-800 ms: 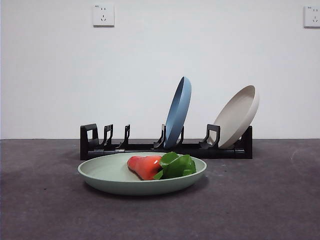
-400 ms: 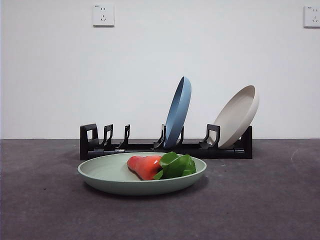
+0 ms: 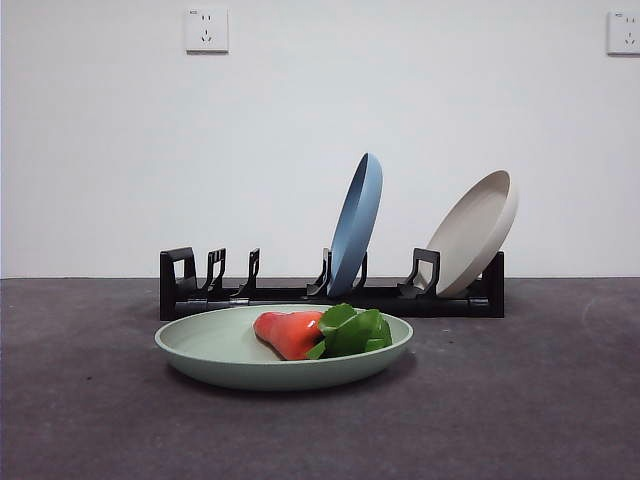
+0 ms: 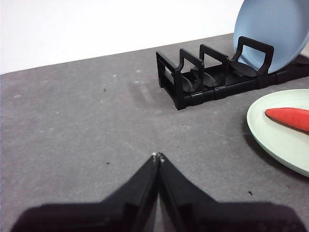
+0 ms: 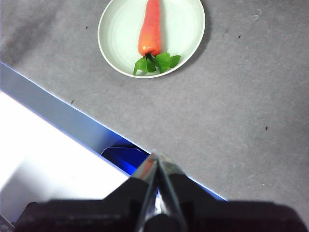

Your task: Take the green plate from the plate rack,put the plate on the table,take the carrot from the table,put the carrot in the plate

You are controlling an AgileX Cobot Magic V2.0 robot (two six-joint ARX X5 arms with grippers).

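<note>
The green plate (image 3: 230, 350) lies flat on the table (image 3: 520, 400) in front of the plate rack (image 3: 270, 295). Inside it rests the carrot (image 3: 292, 332), orange body to the left, green leaves to the right. From the right wrist view the green plate (image 5: 120, 34) and the carrot (image 5: 150, 29) show from high above. My right gripper (image 5: 157, 159) is shut and empty, far from the plate. My left gripper (image 4: 157, 157) is shut and empty over bare table, left of the plate rack (image 4: 193, 82) and the green plate (image 4: 280, 135). Neither arm shows in the front view.
A blue plate (image 3: 356, 222) and a beige plate (image 3: 475, 232) stand tilted in the rack's right half. Its left slots hold nothing. A white and blue edge (image 5: 58, 121) crosses the right wrist view below the gripper. Two wall sockets sit high on the white wall.
</note>
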